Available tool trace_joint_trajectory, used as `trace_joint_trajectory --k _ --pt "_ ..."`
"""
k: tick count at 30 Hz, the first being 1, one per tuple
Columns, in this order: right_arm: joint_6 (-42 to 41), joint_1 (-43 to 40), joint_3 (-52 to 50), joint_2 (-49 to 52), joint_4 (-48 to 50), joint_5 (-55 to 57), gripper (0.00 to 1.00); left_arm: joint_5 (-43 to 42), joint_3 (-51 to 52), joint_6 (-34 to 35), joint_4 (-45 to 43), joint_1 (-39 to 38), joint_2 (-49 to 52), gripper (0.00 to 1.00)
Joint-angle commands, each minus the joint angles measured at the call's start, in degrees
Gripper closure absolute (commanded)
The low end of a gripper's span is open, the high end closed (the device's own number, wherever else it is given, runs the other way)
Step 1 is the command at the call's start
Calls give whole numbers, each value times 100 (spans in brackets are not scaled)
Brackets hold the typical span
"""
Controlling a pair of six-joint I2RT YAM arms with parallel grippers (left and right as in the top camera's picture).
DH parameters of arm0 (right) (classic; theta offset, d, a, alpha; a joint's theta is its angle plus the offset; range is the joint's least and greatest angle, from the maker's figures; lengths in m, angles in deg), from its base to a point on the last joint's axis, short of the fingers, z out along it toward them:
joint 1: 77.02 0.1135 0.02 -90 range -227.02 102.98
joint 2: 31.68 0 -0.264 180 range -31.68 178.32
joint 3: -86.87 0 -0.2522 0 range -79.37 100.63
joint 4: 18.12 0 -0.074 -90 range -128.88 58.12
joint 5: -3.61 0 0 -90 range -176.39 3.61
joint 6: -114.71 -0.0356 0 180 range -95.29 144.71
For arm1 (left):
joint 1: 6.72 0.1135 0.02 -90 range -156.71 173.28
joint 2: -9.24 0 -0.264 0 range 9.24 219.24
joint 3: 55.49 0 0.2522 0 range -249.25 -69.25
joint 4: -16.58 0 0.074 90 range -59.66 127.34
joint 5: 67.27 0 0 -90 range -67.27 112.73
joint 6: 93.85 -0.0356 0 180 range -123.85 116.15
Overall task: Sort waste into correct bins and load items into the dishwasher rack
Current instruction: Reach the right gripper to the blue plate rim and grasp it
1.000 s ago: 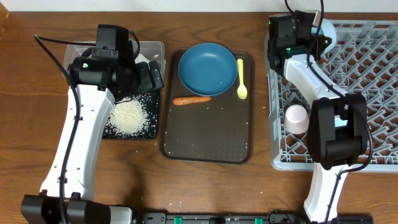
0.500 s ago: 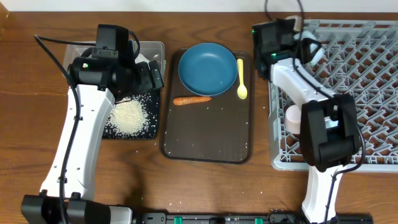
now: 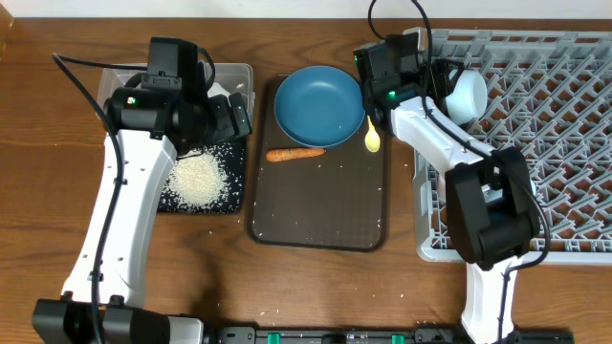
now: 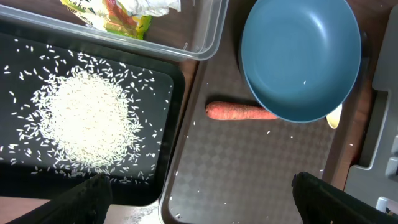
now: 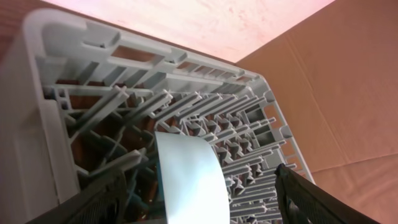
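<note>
My right gripper [image 3: 442, 81] [image 5: 196, 202] is open at the back left corner of the grey dishwasher rack [image 3: 555, 124] [image 5: 37, 93]. A white cup [image 3: 468, 93] [image 5: 189, 180] rests on the pegs between its fingers, touching neither. On the brown serving tray lie a dark blue plate [image 3: 318, 103] [image 4: 301, 59], a yellow spoon [image 3: 371, 140] and an orange carrot stick [image 3: 295, 154] [image 4: 239, 111]. Rice [image 3: 196, 179] [image 4: 87, 127] is heaped in the black tray [image 3: 235, 196]. Crumpled paper with wrapper scraps [image 4: 124, 15] sits in the clear tub [image 3: 241, 75] [image 4: 208, 31]. My left gripper [image 3: 232, 115] [image 4: 199, 196] hangs open and empty above the two trays' edges.
The dark brown serving tray [image 3: 320, 210] [image 4: 261, 168] lies between the bins and the rack, with stray rice grains on it. My right forearm crosses the rack's left edge and covers part of the spoon. Bare wooden table [image 3: 316, 287] runs along the front.
The right gripper has opened and let go of the white cup, which now rests in the rack. Its wrist swung left toward the serving tray. The left arm has not moved.
</note>
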Motion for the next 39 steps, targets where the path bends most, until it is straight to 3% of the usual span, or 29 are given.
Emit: trace_joint_trajectory --k 1,6,11,13,15,19,25,39 --pt "37 33 -13 -608 4 -260 25 74 35 -17 15 2 57 5" --pt "-459 55 -13 -1268 -595 -1996 27 72 35 -17 15 2 57 5" --pt "-1069 55 -13 -1711 -1456 -5825 23 74 35 -17 15 2 57 4" --pt "-1244 55 -20 -1716 -1598 -6811 35 74 35 -17 15 2 57 5" --pt "-1692 76 -111 -1631 -1445 -7410 35 74 35 -17 15 2 57 4" --pt "-2299 223 -260 -1327 -1268 -7191 38 74 35 -17 15 2 57 4" --pt "-3554 280 -260 -748 -1816 -6738 40 74 35 -17 15 2 57 4" --pt "-3869 273 -262 7 -1829 -6413 66 74 35 -17 15 2 57 4"
